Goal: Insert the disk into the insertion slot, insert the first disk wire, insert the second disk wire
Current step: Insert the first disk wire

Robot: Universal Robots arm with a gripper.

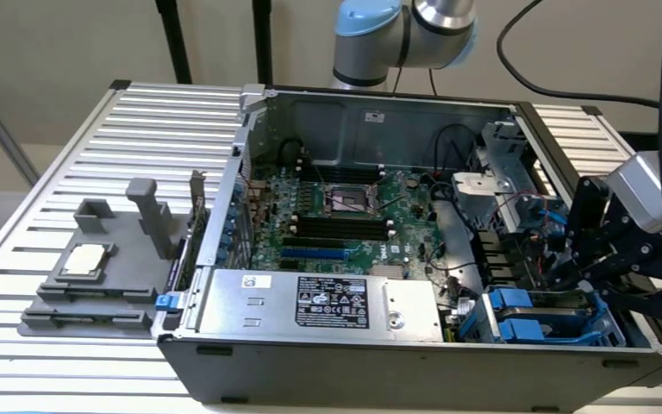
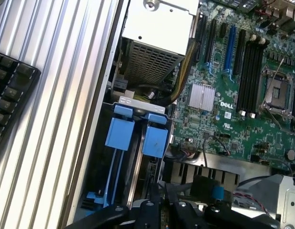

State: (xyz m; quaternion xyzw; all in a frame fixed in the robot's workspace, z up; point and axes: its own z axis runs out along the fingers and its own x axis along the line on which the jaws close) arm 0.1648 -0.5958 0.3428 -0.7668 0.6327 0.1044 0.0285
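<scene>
The insertion slot point(image 2: 133, 102) is the metal bay at the case's corner, and its blue plastic shows in the exterior view point(image 1: 538, 317). Two blue carrier tabs point(image 2: 154, 139) stand side by side in it, with the disk's metal edge point(image 2: 137, 176) between the blue rails. My black gripper point(image 2: 161, 202) hovers just over the bay, its fingers drawn close together. Whether they pinch anything is hidden. A black connector with a blue tab point(image 2: 215, 191) and thin red wires sits right beside the fingers. In the exterior view the gripper point(image 1: 590, 259) hangs at the case's right side.
The grey power-supply box point(image 1: 320, 302) lies along the case's front, the green motherboard point(image 1: 343, 216) behind it. A grey fixture holding a chip point(image 1: 84, 263) stands on the slatted table point(image 1: 66, 172) at the exterior view's left. A black keyboard point(image 2: 9, 90) rests on the slats.
</scene>
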